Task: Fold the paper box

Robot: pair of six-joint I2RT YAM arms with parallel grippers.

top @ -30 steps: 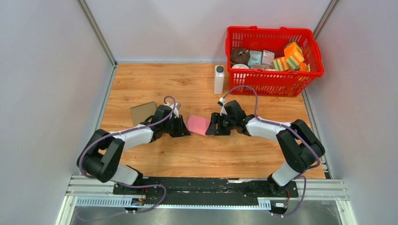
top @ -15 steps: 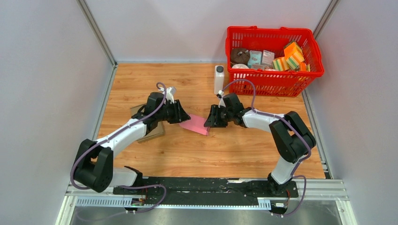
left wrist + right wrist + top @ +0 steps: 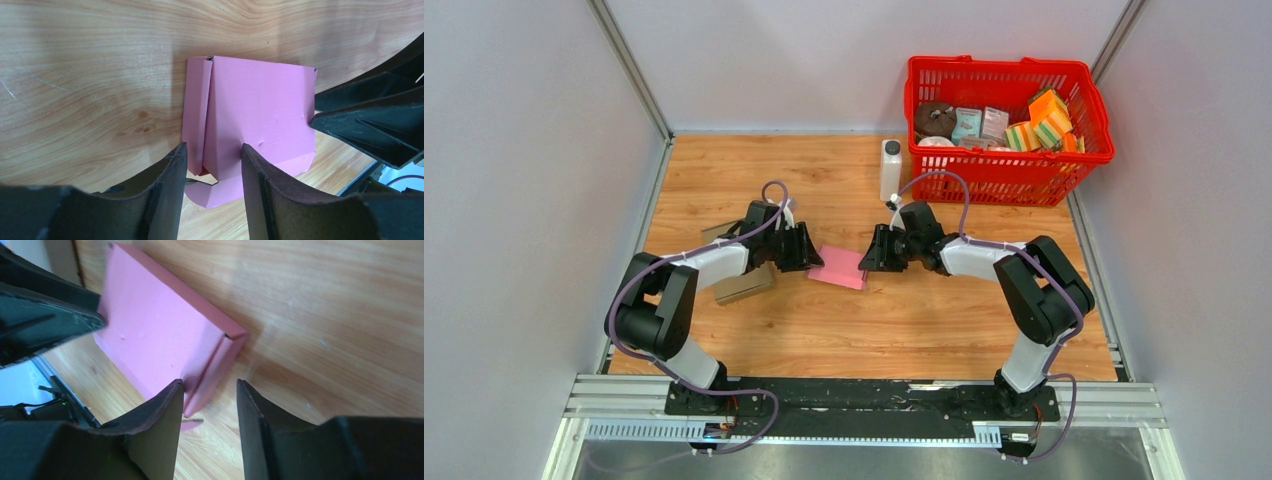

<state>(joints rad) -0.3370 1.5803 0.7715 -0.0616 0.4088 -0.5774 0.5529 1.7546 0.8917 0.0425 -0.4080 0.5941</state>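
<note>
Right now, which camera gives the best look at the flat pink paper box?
The left wrist view: the flat pink paper box lies large and nearly whole, its folded side flap clear. The right wrist view shows it slanted and partly hidden. The top external view shows it from above but small, folds unreadable.

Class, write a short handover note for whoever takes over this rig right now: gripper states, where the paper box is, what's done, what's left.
Left gripper: open, its fingers either side of one end of the pink paper box.
Right gripper: open, astride the opposite end.
Box: lying low on the wooden table between the arms.
Done: one side flap folded over.
Left: a loose tab sticks out at the left gripper's end; folding looks unfinished.
</note>
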